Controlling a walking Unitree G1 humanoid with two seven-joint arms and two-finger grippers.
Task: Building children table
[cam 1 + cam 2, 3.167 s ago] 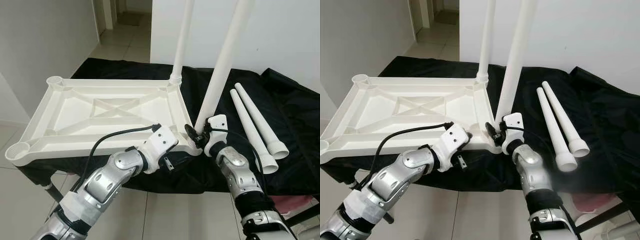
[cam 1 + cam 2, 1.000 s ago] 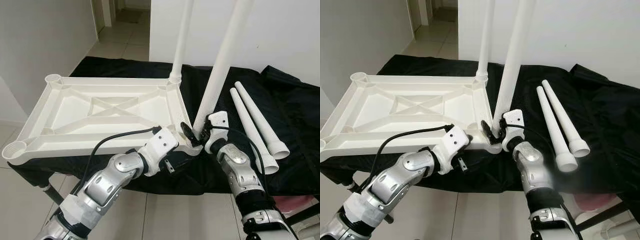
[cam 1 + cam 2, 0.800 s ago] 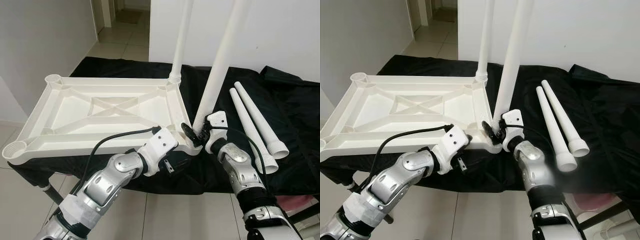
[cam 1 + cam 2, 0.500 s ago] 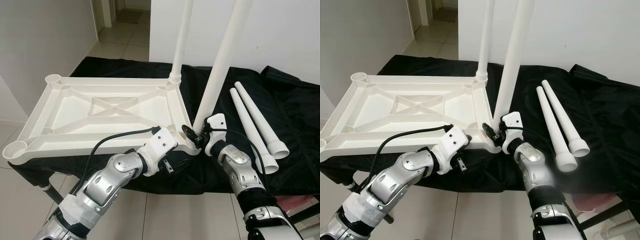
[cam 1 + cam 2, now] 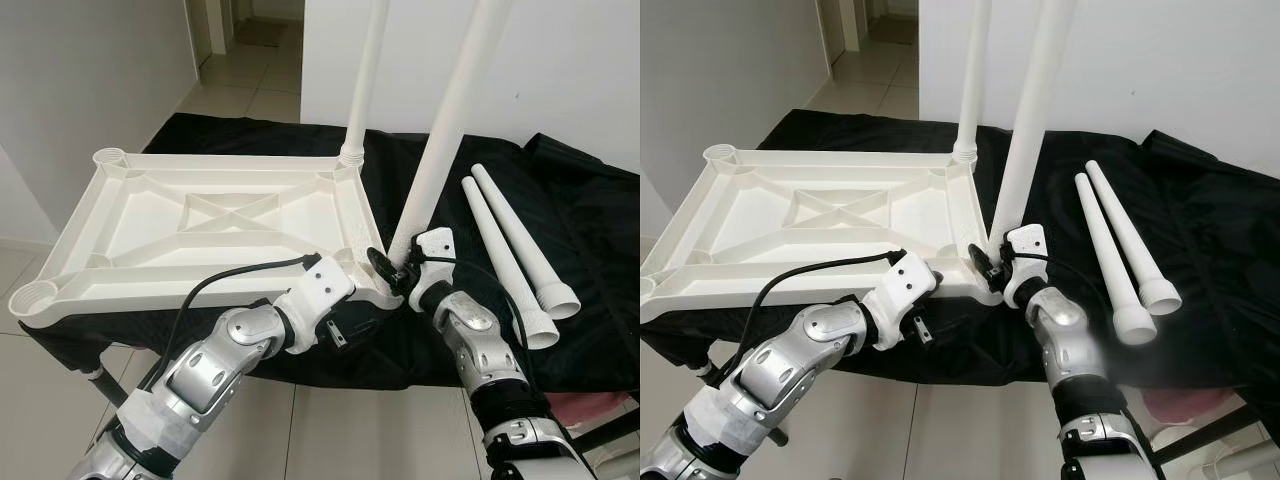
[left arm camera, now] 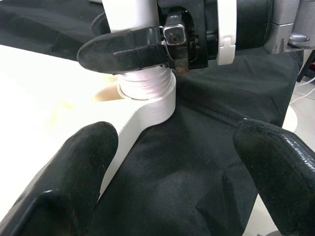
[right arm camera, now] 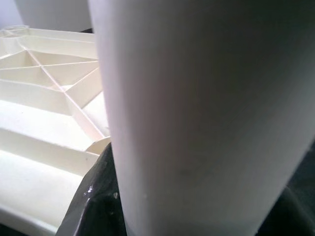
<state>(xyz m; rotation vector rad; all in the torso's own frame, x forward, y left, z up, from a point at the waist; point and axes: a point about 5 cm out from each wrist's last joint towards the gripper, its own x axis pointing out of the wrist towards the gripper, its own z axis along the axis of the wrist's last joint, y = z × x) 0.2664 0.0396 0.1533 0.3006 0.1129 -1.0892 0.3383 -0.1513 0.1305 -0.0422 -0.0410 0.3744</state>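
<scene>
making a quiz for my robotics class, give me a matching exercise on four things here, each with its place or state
Things:
1. right gripper
2. left gripper
3. two loose legs
4. tabletop

States:
a. lying side by side on the black cloth
b. open, near the tabletop's near right corner
c. upside down, ribs showing
d. clamped around the base of an upright leg

Pairs: 1-d, 2-b, 3-a, 4-c

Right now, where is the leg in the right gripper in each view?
Left eye view: leg rises from the tabletop's near right corner to the top edge, right gripper at its foot.
Right eye view: same leg, near centre, rising from that corner.
Left wrist view: its threaded foot sits in the corner socket.
Right wrist view: leg very close, blurred.
Shared landmark: the white tabletop.
</scene>
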